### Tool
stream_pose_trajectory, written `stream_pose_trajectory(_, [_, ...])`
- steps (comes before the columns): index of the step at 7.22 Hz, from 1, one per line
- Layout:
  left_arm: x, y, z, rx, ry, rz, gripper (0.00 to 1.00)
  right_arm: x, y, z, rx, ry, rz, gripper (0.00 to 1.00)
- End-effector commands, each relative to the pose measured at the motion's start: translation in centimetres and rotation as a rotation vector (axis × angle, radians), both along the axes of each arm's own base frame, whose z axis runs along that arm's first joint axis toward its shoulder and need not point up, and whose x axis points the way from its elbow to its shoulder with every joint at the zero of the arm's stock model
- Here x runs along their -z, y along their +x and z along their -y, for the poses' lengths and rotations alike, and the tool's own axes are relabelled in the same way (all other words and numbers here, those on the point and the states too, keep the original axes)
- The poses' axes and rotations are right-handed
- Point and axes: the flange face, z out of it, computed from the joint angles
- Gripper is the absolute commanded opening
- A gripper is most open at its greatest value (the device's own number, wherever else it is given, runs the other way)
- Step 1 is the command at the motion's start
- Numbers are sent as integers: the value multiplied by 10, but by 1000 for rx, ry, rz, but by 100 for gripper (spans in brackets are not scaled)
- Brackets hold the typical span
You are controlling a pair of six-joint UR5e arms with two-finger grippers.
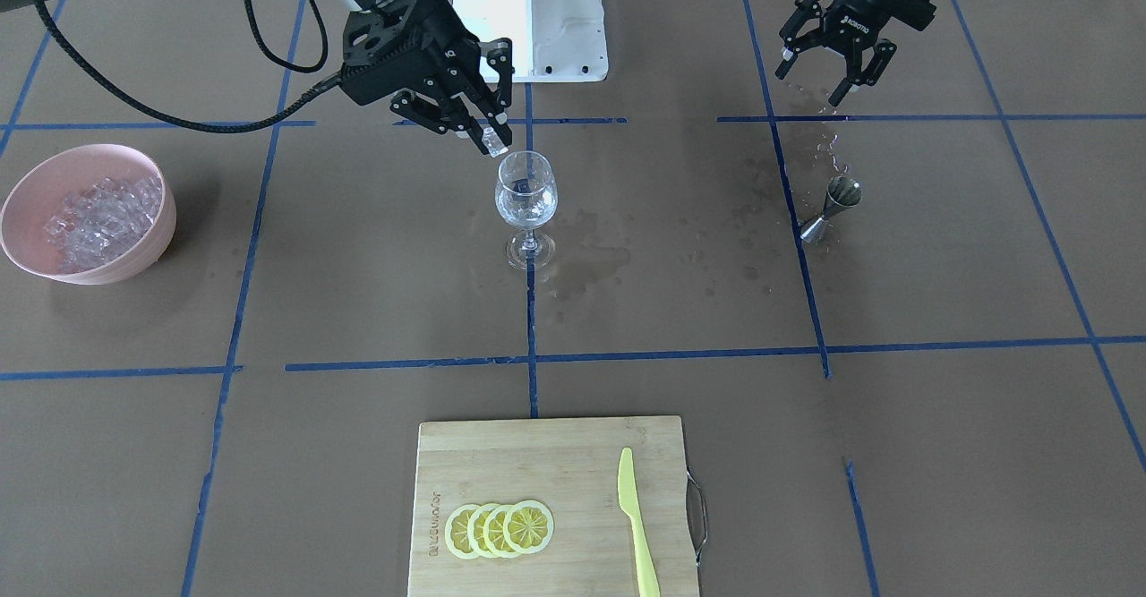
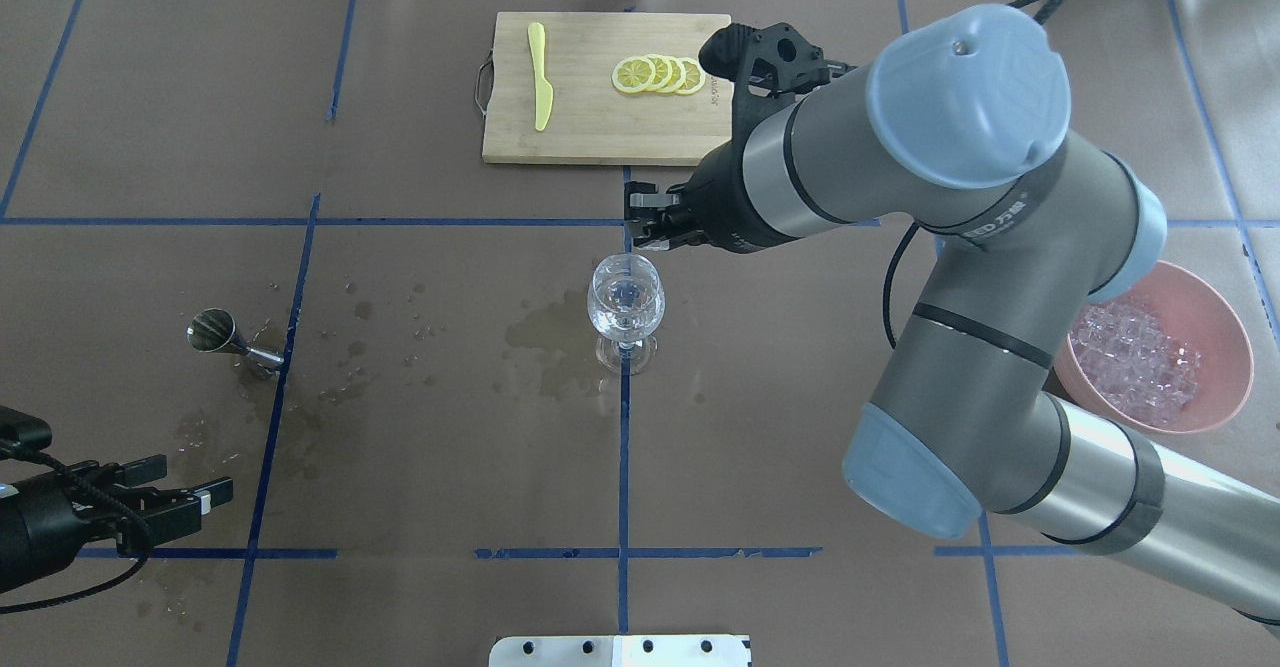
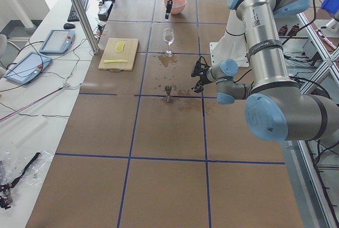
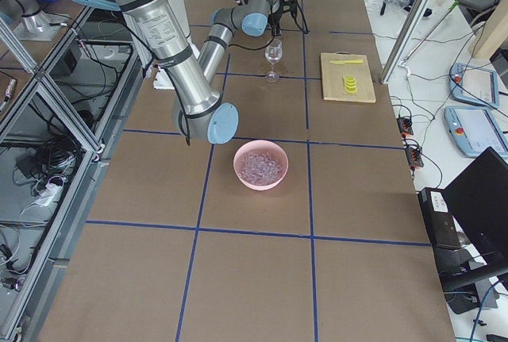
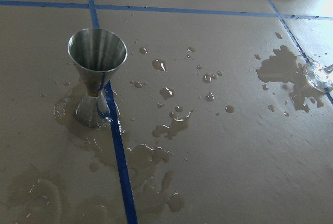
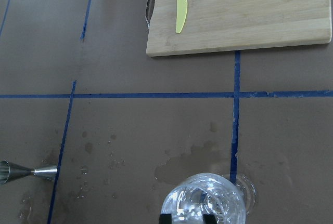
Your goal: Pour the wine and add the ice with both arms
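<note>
A clear stemmed wine glass (image 1: 526, 196) stands at the table's middle, with clear content inside; it also shows in the overhead view (image 2: 626, 299) and from above in the right wrist view (image 6: 205, 206). My right gripper (image 1: 491, 139) hangs just above the glass rim, shut on one ice cube (image 1: 495, 142). The heap of ice (image 1: 98, 217) lies in a pink bowl (image 1: 27, 194), off to my right (image 2: 1215, 322). My left gripper (image 1: 816, 81) is open and empty, back from a steel jigger (image 1: 833, 208) that stands upright (image 5: 97, 76).
Wet spills (image 5: 171, 125) spread around the jigger and beside the glass foot (image 2: 545, 342). A bamboo cutting board (image 1: 501, 454) at the far edge carries lemon slices (image 1: 500, 528) and a yellow knife (image 1: 636, 521). The white pedestal base (image 1: 528, 6) stands between the arms.
</note>
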Motion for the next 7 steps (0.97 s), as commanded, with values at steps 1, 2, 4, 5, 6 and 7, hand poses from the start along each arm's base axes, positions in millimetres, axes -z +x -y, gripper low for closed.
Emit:
stream_pose_trajectory(1, [26, -22, 23, -28, -60, 18, 100, 0, -31, -3, 18, -7, -24, 0])
stream_pose_trajectory(2, [35, -24, 29, -36, -74, 21, 100, -3, -35, -7, 21, -7, -29, 0])
stream_pose_trajectory(4, [38, -25, 31, -46, -73, 16, 100, -7, -37, -8, 19, -9, -37, 21])
stream_pose_trajectory(5, [40, -32, 37, -55, -81, 9, 100, -7, -37, -7, 6, -5, -40, 86])
stream_pose_trajectory(6, [46, -37, 46, -79, -107, 8, 100, -8, -37, -7, -4, -1, -43, 100])
stream_pose_trajectory(7, [55, -44, 63, -80, -147, 23, 100, -7, -37, -7, -3, 1, -42, 100])
